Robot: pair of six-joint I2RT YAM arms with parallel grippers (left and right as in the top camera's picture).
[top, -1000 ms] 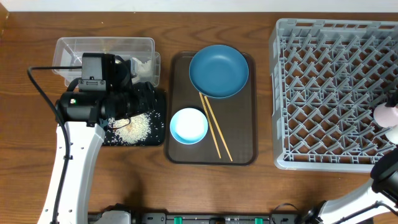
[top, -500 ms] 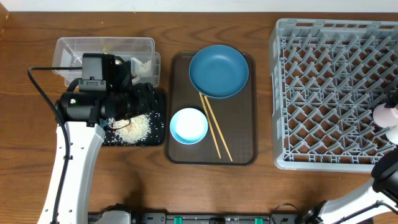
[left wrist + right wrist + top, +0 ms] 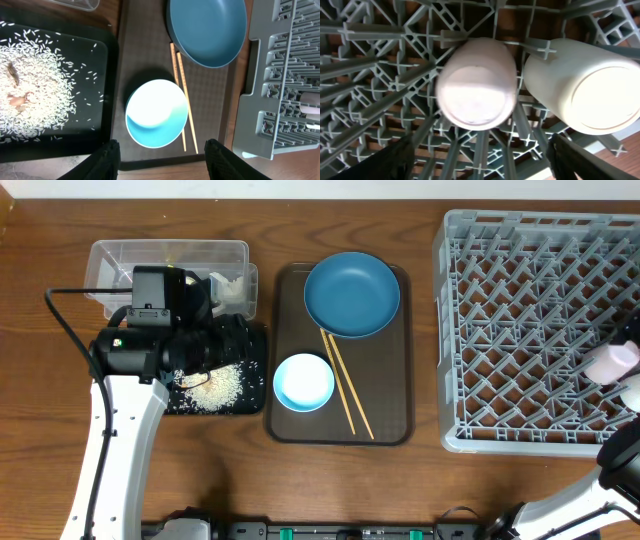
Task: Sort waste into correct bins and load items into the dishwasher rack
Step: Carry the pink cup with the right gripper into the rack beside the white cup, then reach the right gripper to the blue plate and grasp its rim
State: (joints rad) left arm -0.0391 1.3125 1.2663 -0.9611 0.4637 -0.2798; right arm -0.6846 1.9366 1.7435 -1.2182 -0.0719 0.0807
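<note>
The grey dishwasher rack [image 3: 540, 330] fills the right side. A pinkish cup [image 3: 476, 82] lies tilted on the rack's lattice, with a second whitish cup [image 3: 585, 87] beside it. My right gripper [image 3: 480, 165] hangs just over them, open, its fingers wide of the pinkish cup. On the brown serving tray [image 3: 395, 430] sit a dark blue plate [image 3: 352, 294], a light blue bowl [image 3: 303, 382] and wooden chopsticks [image 3: 347, 388]. Loose rice [image 3: 215, 385] lies in the black tray [image 3: 255, 365]. My left gripper [image 3: 162, 162] is open and empty, near the bowl [image 3: 156, 113].
A clear tub [image 3: 170, 255] stands at the back left with white tissue [image 3: 228, 285] in it. My left arm [image 3: 150, 345] covers part of the tub and the black tray. Bare wooden table lies in front of the trays.
My right gripper has opened and let go of the pinkish cup, which has tipped over on the rack. The left arm has not moved.
</note>
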